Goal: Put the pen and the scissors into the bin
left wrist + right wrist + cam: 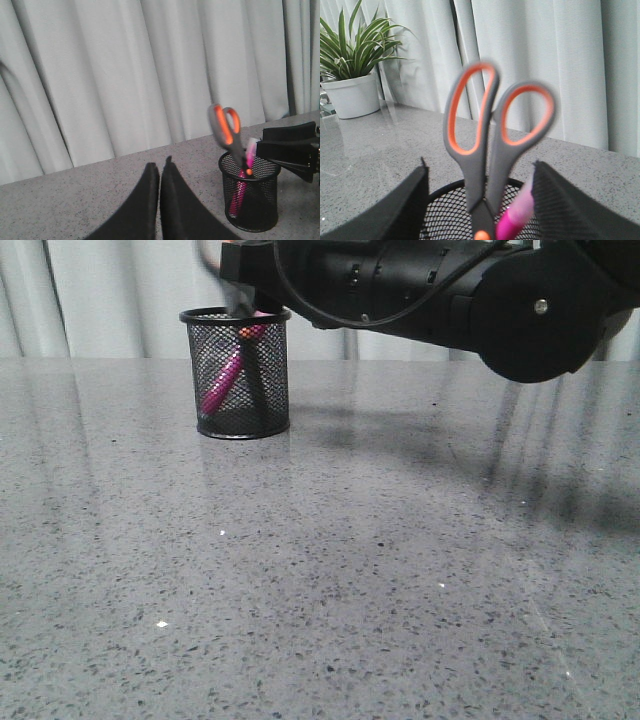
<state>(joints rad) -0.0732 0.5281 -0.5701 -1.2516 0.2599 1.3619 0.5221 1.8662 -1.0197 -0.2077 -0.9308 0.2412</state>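
Observation:
The black mesh bin stands on the table at the back left. The magenta pen leans inside it. The scissors stand blades down in the bin, with the grey and orange handles sticking up above the rim and blurred. The pen is beside them. My right gripper is open just above the bin, its fingers on either side of the scissors and apart from them. My left gripper is shut and empty, to one side of the bin. The scissors and my right gripper also show there.
The right arm reaches across the top of the front view. A potted plant stands on the table by the curtain. Pale curtains hang behind the table's far edge.

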